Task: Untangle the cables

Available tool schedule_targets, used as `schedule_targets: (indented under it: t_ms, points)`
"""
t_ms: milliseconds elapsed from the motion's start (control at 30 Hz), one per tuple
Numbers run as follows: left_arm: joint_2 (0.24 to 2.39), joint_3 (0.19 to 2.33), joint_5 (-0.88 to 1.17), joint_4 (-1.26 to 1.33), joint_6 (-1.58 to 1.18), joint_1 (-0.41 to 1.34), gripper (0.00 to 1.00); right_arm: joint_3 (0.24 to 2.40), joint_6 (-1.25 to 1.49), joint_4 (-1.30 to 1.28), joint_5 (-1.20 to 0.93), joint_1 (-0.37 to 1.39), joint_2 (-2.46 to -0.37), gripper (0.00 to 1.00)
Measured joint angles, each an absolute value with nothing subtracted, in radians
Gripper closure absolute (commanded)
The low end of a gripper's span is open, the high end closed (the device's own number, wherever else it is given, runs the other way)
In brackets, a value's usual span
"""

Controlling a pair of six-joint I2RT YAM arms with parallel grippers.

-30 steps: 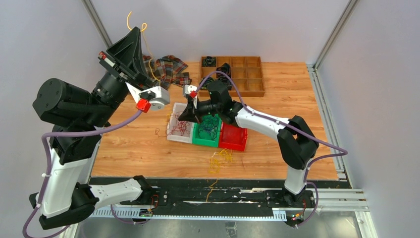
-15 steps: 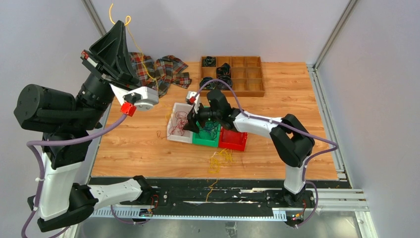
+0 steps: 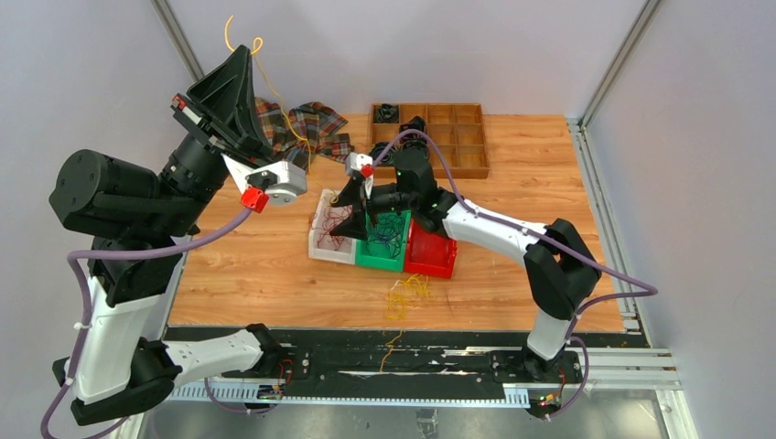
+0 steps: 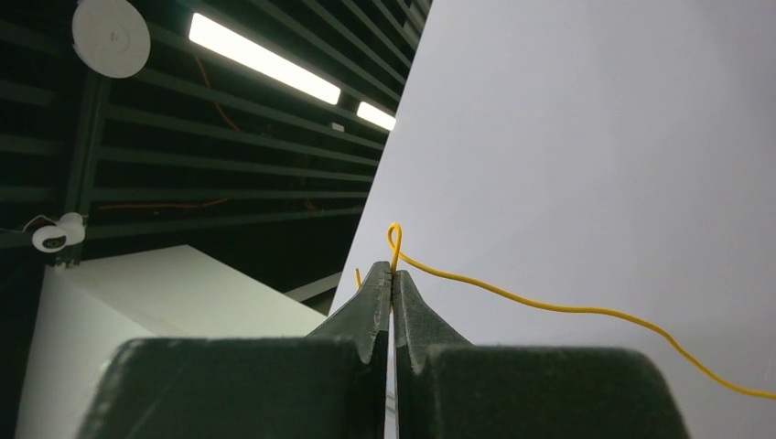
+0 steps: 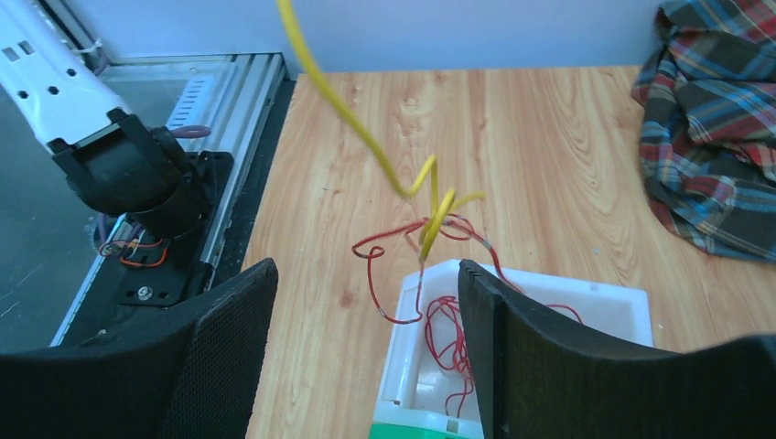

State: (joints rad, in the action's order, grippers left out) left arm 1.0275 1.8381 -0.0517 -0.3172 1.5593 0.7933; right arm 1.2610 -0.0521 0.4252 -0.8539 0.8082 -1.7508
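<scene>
My left gripper (image 3: 240, 53) is raised high at the back left, shut on a yellow cable (image 4: 512, 294) that loops just past its tips (image 4: 392, 272). The yellow cable (image 3: 291, 128) hangs down toward the white bin (image 3: 320, 247). In the right wrist view its lower end (image 5: 430, 215) is snagged in a red cable (image 5: 384, 251) draped over the bin's rim. More red cables (image 5: 444, 334) lie inside the white bin (image 5: 558, 297). My right gripper (image 5: 366, 274) is open above the bin's left edge, with nothing between its fingers. Dark blue cables (image 3: 390, 233) fill the green bin (image 3: 380, 261).
A red bin (image 3: 430, 258) adjoins the green one. Loose yellow cables (image 3: 407, 293) lie near the table's front edge. A plaid cloth (image 3: 316, 128) and a wooden compartment tray (image 3: 458, 137) with black coils sit at the back.
My right gripper has opened and let go over the white bin. My left gripper swung left, then back right, still holding the yellow cable.
</scene>
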Motion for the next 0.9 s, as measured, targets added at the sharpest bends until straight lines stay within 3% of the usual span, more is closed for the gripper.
schedule_targets:
  t_ms: [567,700,733,800,900]
  points:
    - [1.026,1.838,-0.035,-0.317,1.559,0.793,0.99,1.351,-0.086,0.374,-0.944,0.809,-1.814,0.33]
    - [1.026,1.838,-0.032,-0.317,1.559,0.793,0.99,1.351,-0.095,0.365,-0.963,0.809,-1.814,0.56]
    - [1.026,1.838,-0.032,-0.317,1.559,0.793,0.99,1.353,-0.099,0.361,-0.966,0.809,-1.814,0.65]
    - [1.026,1.838,-0.03,-0.317,1.559,0.793,0.99,1.364,-0.104,0.353,-0.973,0.809,-1.82,0.94]
    - [1.026,1.838,-0.029,-0.317,1.559,0.793,0.99,1.377,-0.108,0.345,-0.979,0.809,-1.828,0.99]
